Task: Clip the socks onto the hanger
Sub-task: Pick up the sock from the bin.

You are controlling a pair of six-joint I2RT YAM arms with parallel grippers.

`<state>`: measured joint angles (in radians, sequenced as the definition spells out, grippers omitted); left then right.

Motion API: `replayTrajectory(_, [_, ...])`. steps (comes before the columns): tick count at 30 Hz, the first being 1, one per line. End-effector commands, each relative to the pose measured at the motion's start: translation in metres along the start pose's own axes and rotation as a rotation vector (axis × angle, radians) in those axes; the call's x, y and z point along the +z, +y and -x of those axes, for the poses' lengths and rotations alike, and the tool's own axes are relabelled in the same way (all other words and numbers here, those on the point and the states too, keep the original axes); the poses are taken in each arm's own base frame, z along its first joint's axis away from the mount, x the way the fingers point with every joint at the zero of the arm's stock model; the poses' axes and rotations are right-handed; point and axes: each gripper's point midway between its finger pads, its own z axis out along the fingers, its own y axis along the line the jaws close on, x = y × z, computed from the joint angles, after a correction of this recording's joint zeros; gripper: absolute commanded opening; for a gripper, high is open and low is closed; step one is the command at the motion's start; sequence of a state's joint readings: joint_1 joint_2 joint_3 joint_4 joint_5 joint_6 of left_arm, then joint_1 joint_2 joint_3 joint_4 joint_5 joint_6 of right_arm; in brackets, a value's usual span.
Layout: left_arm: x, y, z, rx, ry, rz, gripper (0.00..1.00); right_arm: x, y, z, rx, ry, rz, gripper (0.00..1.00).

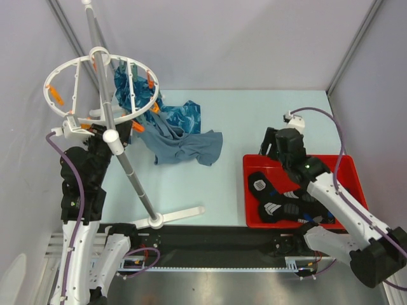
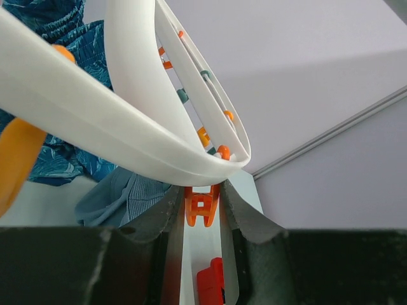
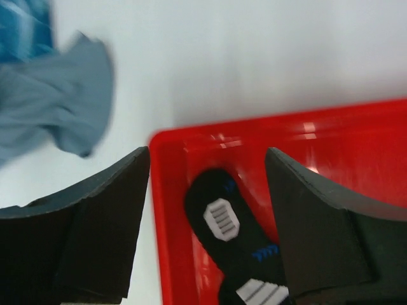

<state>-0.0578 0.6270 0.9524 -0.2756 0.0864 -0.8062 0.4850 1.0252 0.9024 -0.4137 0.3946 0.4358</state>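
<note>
Black socks (image 1: 283, 202) with white striped patches lie in a red tray (image 1: 353, 175). The white ring hanger (image 1: 63, 73) with orange clips hangs on a grey pole at the far left. My left gripper (image 1: 88, 129) is at the ring's near rim. In the left wrist view it (image 2: 202, 202) is shut on an orange clip (image 2: 202, 208) under the white ring (image 2: 127, 127). My right gripper (image 1: 271, 147) hovers over the tray's far left corner. In the right wrist view it (image 3: 206, 162) is open and empty above a sock (image 3: 222, 219).
A blue patterned cloth (image 1: 184, 117) and a plain grey-blue cloth (image 1: 187, 147) lie heaped on the table. The pole (image 1: 127, 168) slants down to a white foot (image 1: 175, 216) near the front edge. Walls close in on both sides.
</note>
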Motion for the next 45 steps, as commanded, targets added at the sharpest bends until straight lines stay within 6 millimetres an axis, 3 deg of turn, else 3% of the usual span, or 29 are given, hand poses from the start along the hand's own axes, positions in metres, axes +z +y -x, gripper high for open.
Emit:
replayTrajectory(1, [-0.007,-0.013,0.003,0.016,0.001,-0.043,0.00,0.013,-0.021,-0.045,0.006,0.126,-0.091,0.73])
replayTrajectory(2, [-0.007,-0.013,0.003,0.017,0.003,-0.045,0.00,0.014,-0.026,-0.049,0.009,0.134,-0.114,0.65])
replayTrajectory(4, [-0.007,-0.013,0.002,0.017,0.009,-0.046,0.00,0.013,-0.037,-0.060,0.044,0.153,-0.156,0.64])
replayTrajectory(12, [-0.007,-0.013,0.000,0.013,0.012,-0.051,0.00,0.015,-0.068,-0.117,0.108,0.312,-0.289,0.67])
replayTrajectory(20, [-0.006,-0.007,-0.005,0.004,0.016,-0.046,0.00,0.009,-0.074,-0.161,0.147,0.429,-0.295,0.54])
replayTrajectory(28, [-0.007,-0.003,-0.009,0.005,0.020,-0.041,0.00,-0.012,-0.126,-0.132,0.212,0.266,-0.552,0.61])
replayTrajectory(32, [-0.006,-0.004,-0.010,0.007,0.022,-0.048,0.00,-0.024,-0.158,-0.115,0.272,0.203,-0.737,0.73])
replayTrajectory(34, [-0.005,-0.003,-0.011,0.007,0.024,-0.048,0.00,-0.027,-0.172,-0.118,0.297,0.226,-0.818,0.82])
replayTrajectory(36, [-0.004,-0.002,-0.013,0.008,0.032,-0.049,0.00,-0.024,-0.184,-0.127,0.358,0.272,-0.860,0.84])
replayTrajectory(42, [-0.006,0.000,-0.014,0.008,0.027,-0.047,0.00,-0.004,-0.185,-0.152,0.385,0.320,-0.828,0.76])
replayTrajectory(44, [-0.005,0.000,-0.014,0.007,0.029,-0.048,0.00,0.001,-0.183,-0.149,0.385,0.315,-0.808,0.65])
replayTrajectory(45, [-0.004,0.001,-0.015,0.008,0.032,-0.047,0.00,0.004,-0.178,-0.147,0.386,0.317,-0.777,0.54])
